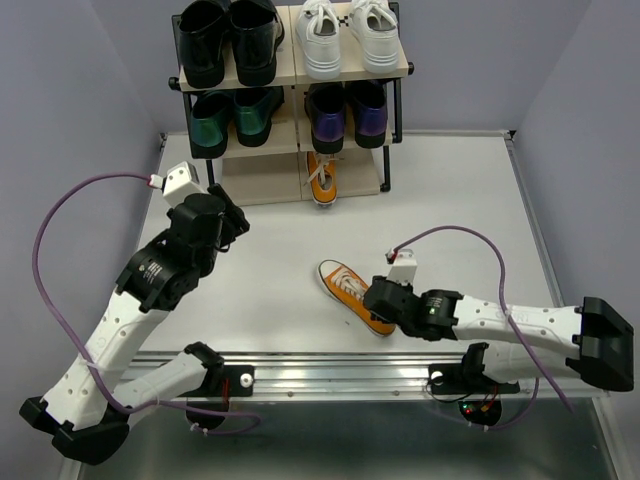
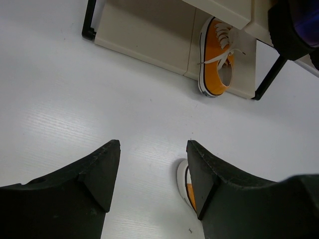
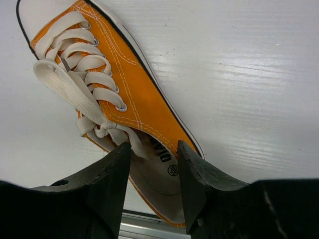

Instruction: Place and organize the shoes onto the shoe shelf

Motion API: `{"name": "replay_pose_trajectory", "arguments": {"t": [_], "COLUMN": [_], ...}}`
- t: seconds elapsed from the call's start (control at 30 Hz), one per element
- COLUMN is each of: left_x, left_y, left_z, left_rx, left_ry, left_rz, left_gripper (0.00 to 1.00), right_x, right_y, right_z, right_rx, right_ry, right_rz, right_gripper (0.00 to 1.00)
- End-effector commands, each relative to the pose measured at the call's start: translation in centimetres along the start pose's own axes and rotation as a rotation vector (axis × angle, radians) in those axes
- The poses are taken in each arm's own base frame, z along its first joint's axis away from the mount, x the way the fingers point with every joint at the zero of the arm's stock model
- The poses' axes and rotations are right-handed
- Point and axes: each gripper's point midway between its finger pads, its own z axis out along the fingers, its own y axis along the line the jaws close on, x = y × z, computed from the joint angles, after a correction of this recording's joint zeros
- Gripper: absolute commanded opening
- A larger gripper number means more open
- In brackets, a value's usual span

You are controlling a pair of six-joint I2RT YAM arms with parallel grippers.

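Hovering over an orange canvas sneaker (image 3: pixel 137 102), right gripper (image 3: pixel 153 149) sits narrowly parted, empty. At ten o'clock, left gripper (image 2: pixel 154 147) gapes, empty.

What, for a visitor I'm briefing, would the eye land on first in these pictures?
The orange sneaker lying alone on the table near the front, with the right gripper open over its heel opening. Behind it stands the shelf, nearly full, with the sneaker's mate on the bottom board. The left gripper hangs open, left of centre.
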Motion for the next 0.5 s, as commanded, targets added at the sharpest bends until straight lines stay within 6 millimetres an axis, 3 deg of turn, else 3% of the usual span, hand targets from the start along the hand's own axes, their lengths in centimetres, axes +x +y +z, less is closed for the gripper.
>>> {"name": "replay_pose_trajectory", "arguments": {"t": [0.0,0.27,0.4,0.47], "left_x": [-0.4,-0.2,0.3,0.4], "left_y": [-0.2,-0.2,-0.3,-0.3], "left_z": [0.0,0.2,0.4,0.5], "left_rx": [0.019,0.026,0.028,0.03], "left_ry": [-0.025,-0.025,-0.016,-0.014], "left_rz": [-0.017,-0.018,-0.017,-0.017], "left_gripper": [0.67,0.67,0.67,0.67], "right_x": [-0.2,1.5,2.8,3.2], "right_y": [-0.3,-1.5,-1.8,-1.8], "right_z": [0.4,1.3,1.8,2.1], "right_rx": [0.026,0.065,0.082,0.084], "right_ry": [0.021,0.074,0.112,0.125], "right_rz": [-0.006,-0.012,-0.037,-0.052], "right_gripper": [0.48,0.47,0.42,0.33]}}
